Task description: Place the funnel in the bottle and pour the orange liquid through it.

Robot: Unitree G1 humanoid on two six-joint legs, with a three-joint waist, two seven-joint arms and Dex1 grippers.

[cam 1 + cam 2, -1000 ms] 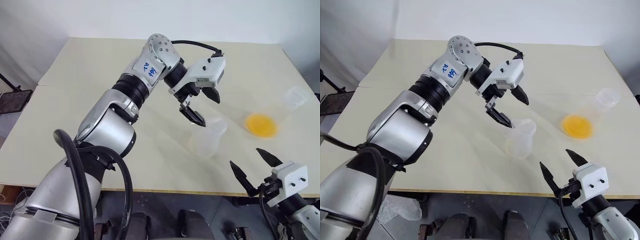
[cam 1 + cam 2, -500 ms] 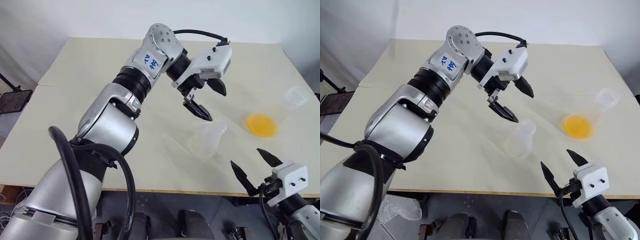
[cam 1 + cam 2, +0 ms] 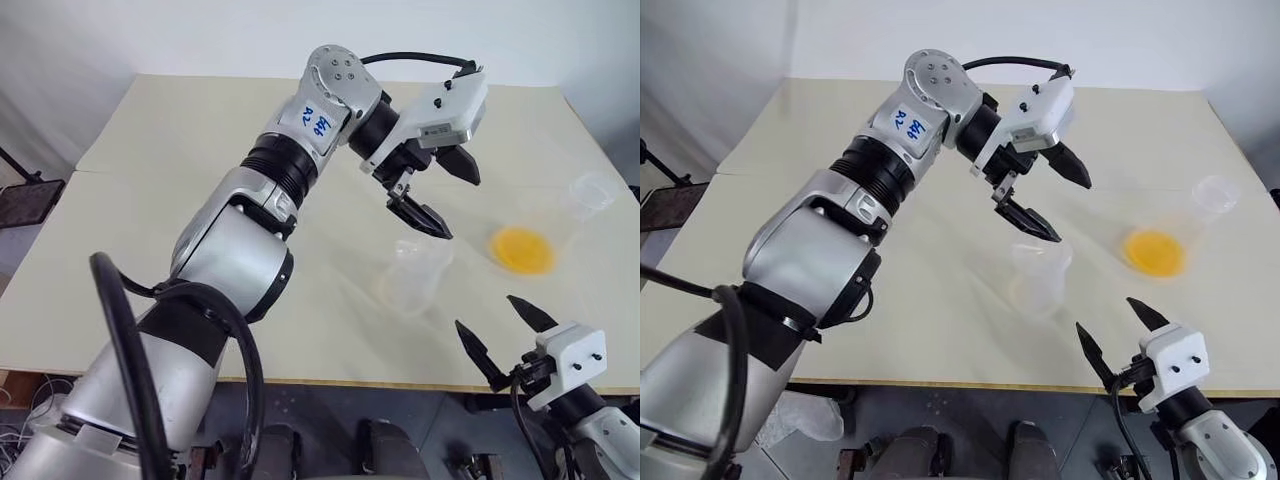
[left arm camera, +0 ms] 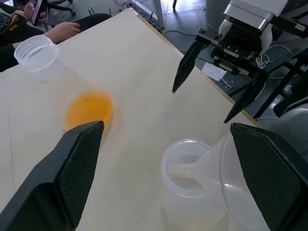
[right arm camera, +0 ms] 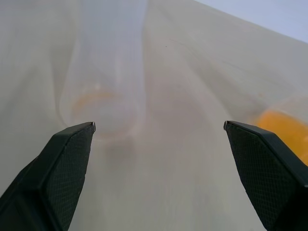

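- The bottle (image 3: 412,278) is set upright on the table (image 3: 180,140), near its front edge and somewhat right of centre.
- The funnel (image 4: 231,166) is seated in the bottle's neck, tilted to one side.
- A second flask (image 3: 560,222) stands upright to the right of the bottle, apart from it, with its mouth facing up.
- The orange liquid (image 3: 522,250) is held inside that flask's base.
- The left gripper (image 3: 445,200) is held above the table, just behind and above the bottle, between bottle and flask.
- The right gripper (image 3: 500,335) is placed at the table's front edge, before the flask and right of the bottle.
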